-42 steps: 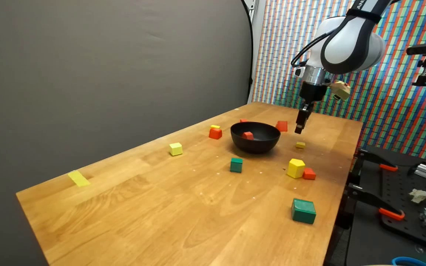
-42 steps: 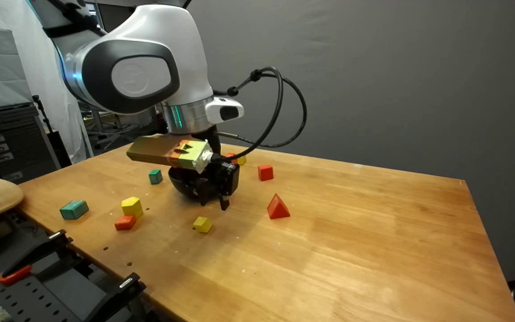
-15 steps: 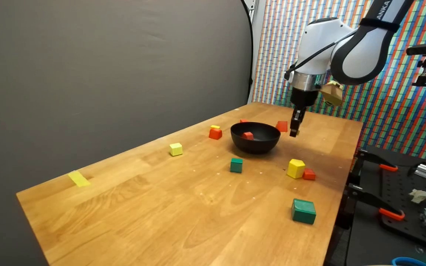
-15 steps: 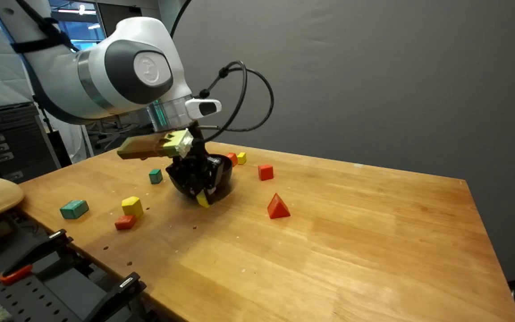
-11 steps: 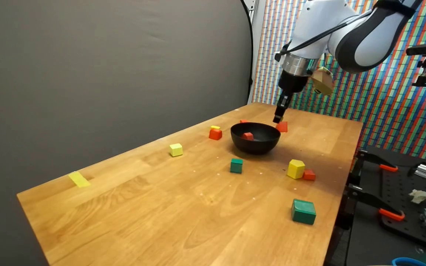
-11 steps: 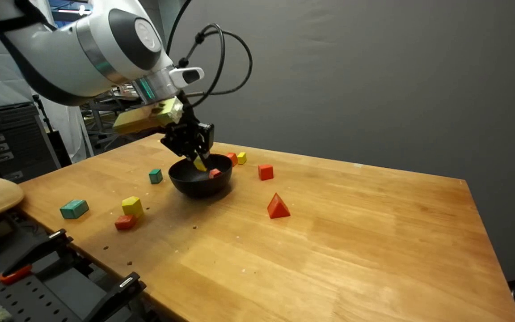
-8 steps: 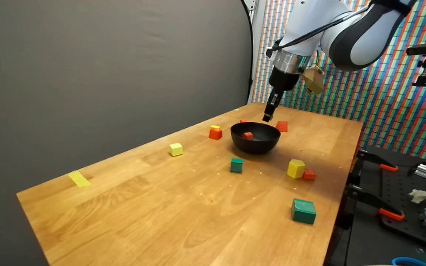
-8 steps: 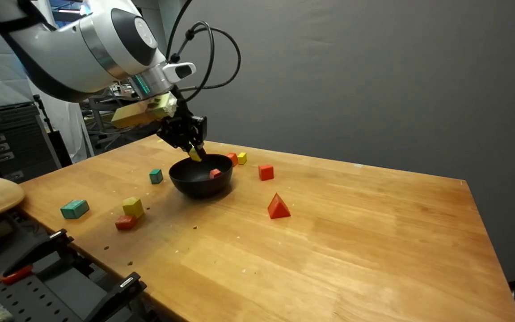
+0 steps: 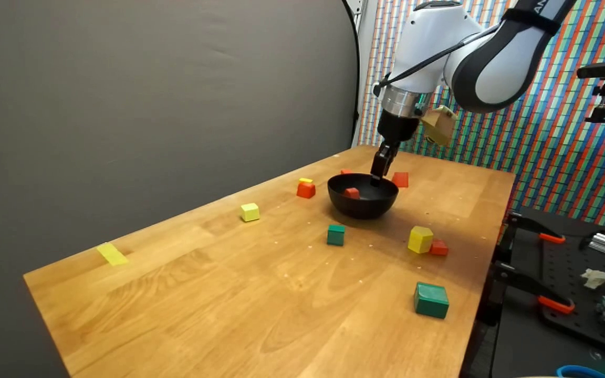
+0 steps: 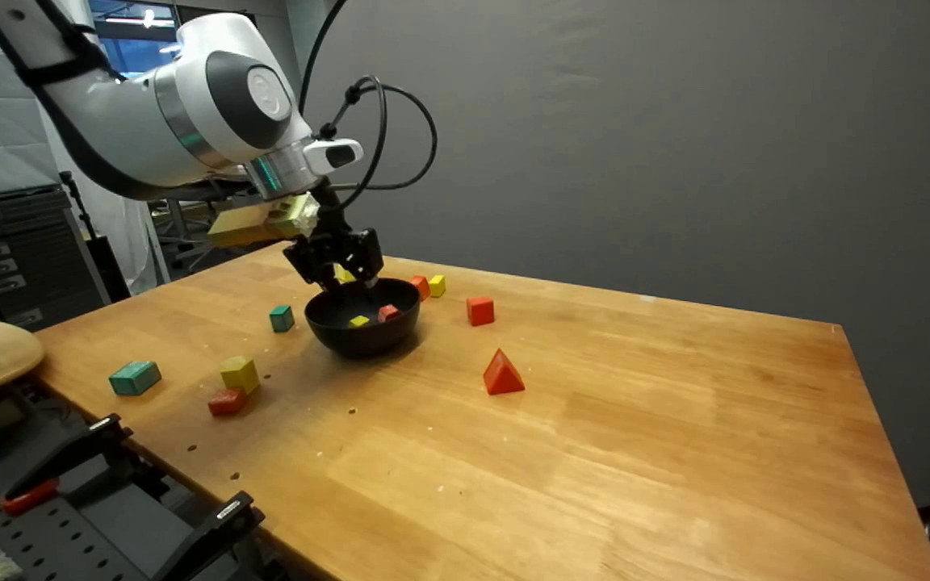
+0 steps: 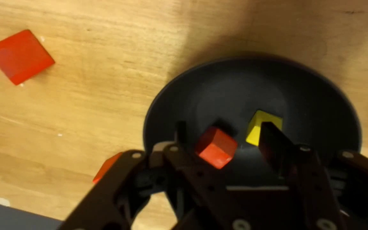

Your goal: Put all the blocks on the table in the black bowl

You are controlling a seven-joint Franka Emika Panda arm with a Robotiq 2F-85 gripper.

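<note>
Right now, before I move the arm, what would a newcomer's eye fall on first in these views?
Probably the multicoloured striped backdrop behind the robot arm in an exterior view. Then the black bowl on the wooden table, with a red block and a yellow block inside and the open gripper over it. A red triangular block also stands out, to the bowl's right in an exterior view.
</note>
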